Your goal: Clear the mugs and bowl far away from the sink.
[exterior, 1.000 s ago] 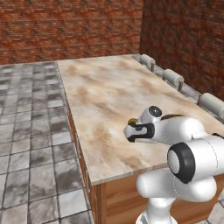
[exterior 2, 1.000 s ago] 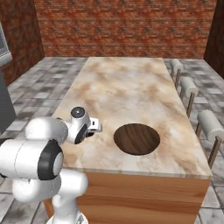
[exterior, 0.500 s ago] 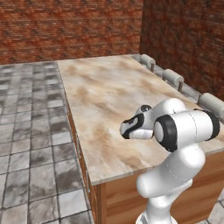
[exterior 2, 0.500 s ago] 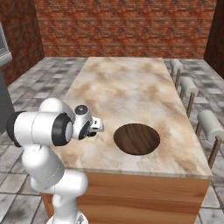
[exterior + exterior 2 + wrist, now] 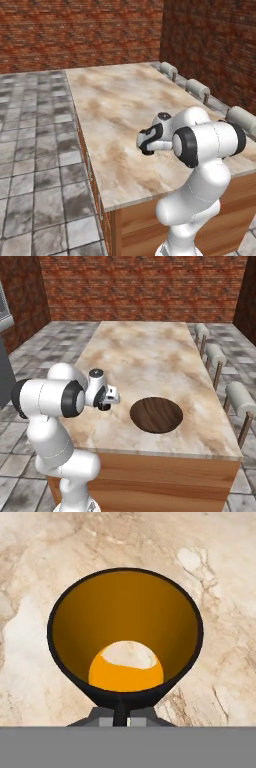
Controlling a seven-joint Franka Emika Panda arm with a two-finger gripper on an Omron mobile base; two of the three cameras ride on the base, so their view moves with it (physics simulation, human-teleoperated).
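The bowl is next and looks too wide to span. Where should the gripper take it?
Probably the bowl's rim, from straight above, pinching the wall inside and out: it sits upright, wide and shallow, so its thin edge is the graspable part.

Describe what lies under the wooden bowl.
The bowl sits flat on the marble counter, right of the gripper. Marble surrounds it; the patch directly beneath is covered.

Mug: yellow-orange inside, black rim. Bowl: dark brown wood w/ grain. Table: beige-tan marbled top, light wood sides. Walls: red-brown brick. Floor: grey mottled stone tiles. Stools: pale grey cushions, brown legs.
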